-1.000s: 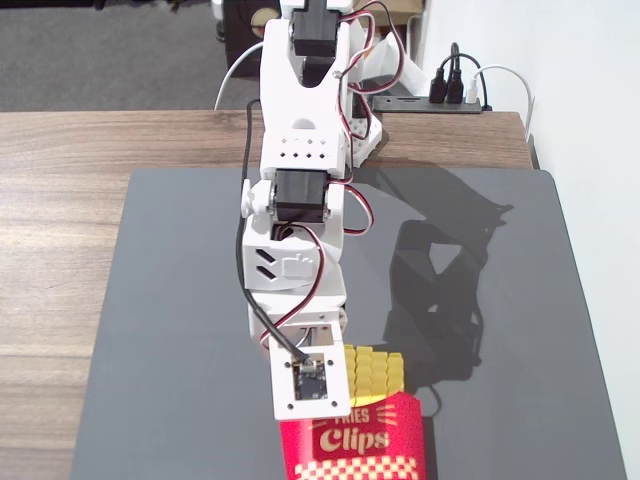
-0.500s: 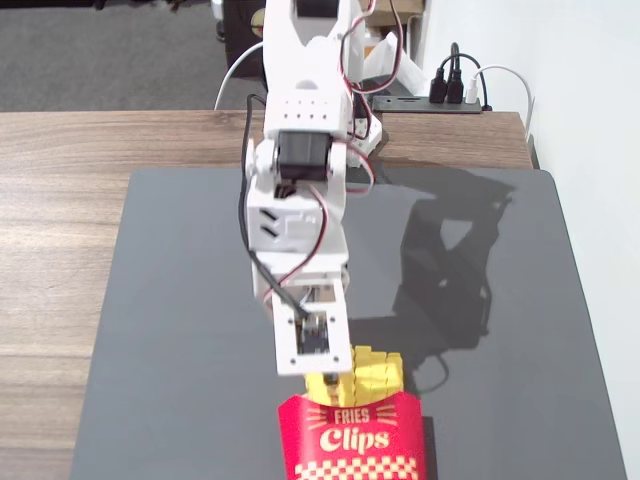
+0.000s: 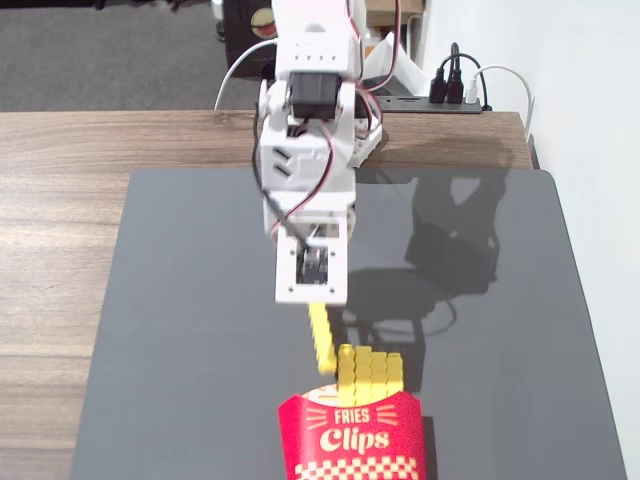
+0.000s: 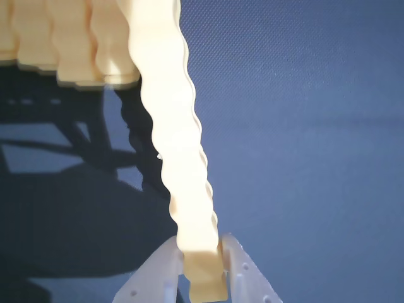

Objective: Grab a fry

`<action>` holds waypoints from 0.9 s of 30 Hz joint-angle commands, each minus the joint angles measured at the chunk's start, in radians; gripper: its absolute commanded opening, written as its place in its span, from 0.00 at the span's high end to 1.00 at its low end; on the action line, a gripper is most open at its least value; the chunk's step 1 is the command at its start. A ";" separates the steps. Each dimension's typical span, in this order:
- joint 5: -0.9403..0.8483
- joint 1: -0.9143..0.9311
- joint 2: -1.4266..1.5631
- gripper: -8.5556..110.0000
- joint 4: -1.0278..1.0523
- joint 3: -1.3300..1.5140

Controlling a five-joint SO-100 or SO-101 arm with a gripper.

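My white gripper (image 3: pixel 317 303) hangs over the dark mat and is shut on one yellow crinkle-cut fry (image 3: pixel 321 340). The fry slants down from the jaws toward the red "Fries Clips" carton (image 3: pixel 352 440) at the mat's near edge; I cannot tell whether its lower end is still in the carton. Several more fries (image 3: pixel 372 372) lie flat in the carton. In the wrist view the held fry (image 4: pixel 180 145) runs from between the two white fingertips (image 4: pixel 202 262) up to the top edge, with the other fries (image 4: pixel 69 41) at the top left.
The dark mat (image 3: pixel 500 350) lies on a wooden table (image 3: pixel 60 200). The arm's base stands at the table's far edge, with cables and a power strip (image 3: pixel 455 95) behind it. A white wall runs along the right side.
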 commanded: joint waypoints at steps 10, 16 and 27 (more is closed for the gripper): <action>0.054 0.008 0.382 0.92 0.308 0.021; 0.054 0.038 0.376 0.92 0.451 -0.127; 0.035 0.100 0.290 0.92 0.518 -0.273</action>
